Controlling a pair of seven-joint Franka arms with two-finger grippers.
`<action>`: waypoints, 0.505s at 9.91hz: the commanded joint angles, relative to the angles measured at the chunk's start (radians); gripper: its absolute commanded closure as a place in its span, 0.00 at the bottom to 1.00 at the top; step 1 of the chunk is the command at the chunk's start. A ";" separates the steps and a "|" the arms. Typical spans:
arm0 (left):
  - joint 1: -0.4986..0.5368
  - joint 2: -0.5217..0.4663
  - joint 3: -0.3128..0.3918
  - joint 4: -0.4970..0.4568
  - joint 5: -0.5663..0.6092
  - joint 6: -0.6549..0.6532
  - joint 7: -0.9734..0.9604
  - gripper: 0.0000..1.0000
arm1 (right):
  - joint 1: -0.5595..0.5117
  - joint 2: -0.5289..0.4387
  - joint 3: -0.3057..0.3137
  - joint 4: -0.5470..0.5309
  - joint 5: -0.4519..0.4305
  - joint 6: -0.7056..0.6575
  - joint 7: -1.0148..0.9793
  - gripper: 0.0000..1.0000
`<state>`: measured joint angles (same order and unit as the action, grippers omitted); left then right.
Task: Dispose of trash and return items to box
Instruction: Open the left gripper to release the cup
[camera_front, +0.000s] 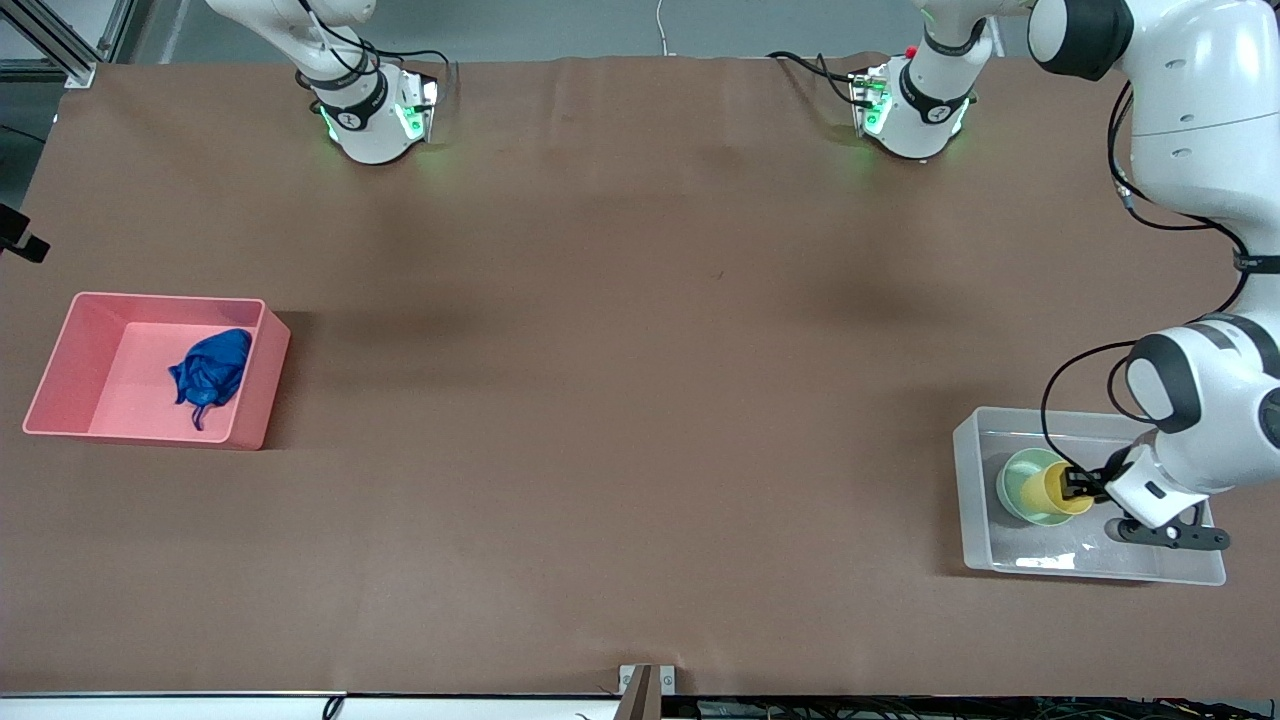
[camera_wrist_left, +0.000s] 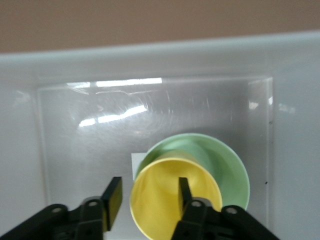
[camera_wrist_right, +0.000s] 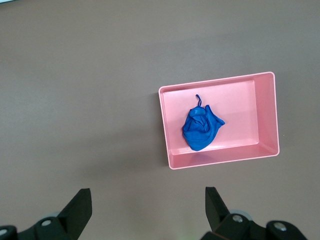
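The yellow cup (camera_front: 1055, 487) sits tilted inside the mint-green bowl (camera_front: 1018, 480) in the clear plastic box (camera_front: 1090, 572) at the left arm's end of the table. My left gripper (camera_front: 1082, 486) is down in the box and open. In the left wrist view (camera_wrist_left: 150, 184) one finger is inside the cup (camera_wrist_left: 160, 205) and the other is outside it, with a gap to the rim. The bowl (camera_wrist_left: 227, 165) partly covers the box's white mark (camera_wrist_left: 135, 163). The blue trash wad (camera_front: 212, 369) lies in the pink bin (camera_front: 58, 372). My right gripper (camera_wrist_right: 147, 192) is open and empty, high over bare table.
The pink bin (camera_wrist_right: 215, 161) with the trash (camera_wrist_right: 200, 129) stands at the right arm's end of the table. The clear box's wall (camera_wrist_left: 150, 55) rises close around the left gripper. Brown table covering lies between the two containers.
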<state>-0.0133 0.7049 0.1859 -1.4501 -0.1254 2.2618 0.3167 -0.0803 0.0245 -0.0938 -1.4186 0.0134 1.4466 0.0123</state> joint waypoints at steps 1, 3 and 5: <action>-0.016 -0.130 0.003 -0.024 -0.014 -0.074 -0.017 0.00 | -0.019 0.006 0.019 0.015 0.011 -0.002 0.002 0.00; -0.043 -0.299 -0.005 -0.087 0.003 -0.204 -0.065 0.00 | -0.039 0.008 0.045 0.027 0.011 -0.002 0.002 0.00; -0.057 -0.495 -0.031 -0.216 0.004 -0.283 -0.109 0.00 | -0.036 0.008 0.042 0.027 0.011 -0.002 0.002 0.00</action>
<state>-0.0621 0.3492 0.1749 -1.4937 -0.1266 1.9840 0.2307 -0.0931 0.0286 -0.0714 -1.4047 0.0134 1.4484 0.0123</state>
